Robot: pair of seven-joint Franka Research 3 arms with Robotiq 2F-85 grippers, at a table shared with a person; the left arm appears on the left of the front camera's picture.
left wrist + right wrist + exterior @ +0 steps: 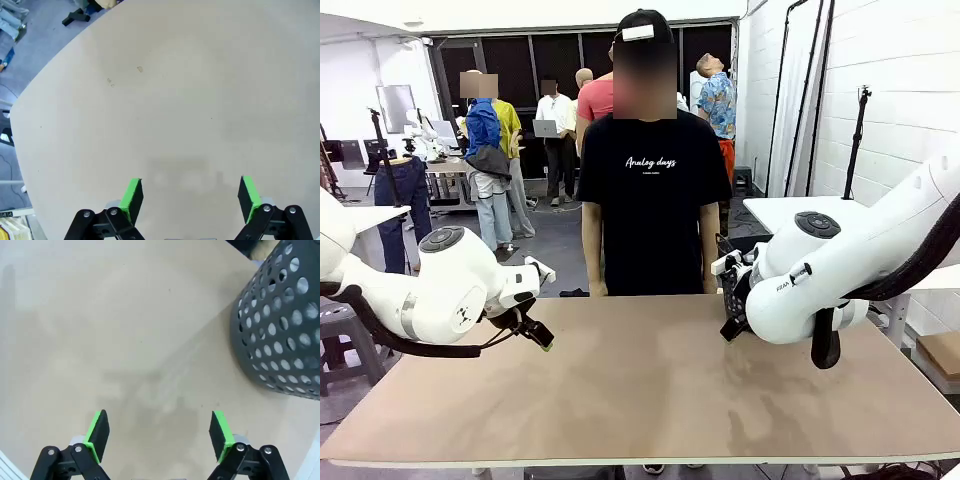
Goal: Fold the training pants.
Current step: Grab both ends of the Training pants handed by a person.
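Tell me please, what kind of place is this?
Probably a robotics lab or workshop: the white left arm and right arm flank a plain table, a person stands at its far side, and farther back someone holds a laptop.

The left arm [440,290] and right arm [820,270] are showing glossy white rounded shells with dark grey round caps [441,239]. Black cables [410,345] are looping behind each end effector. The left end effector [190,195] and right end effector [159,432] are showing black linkages with silver screws [86,214], and bright green pads [131,197] are lining the fingertips.
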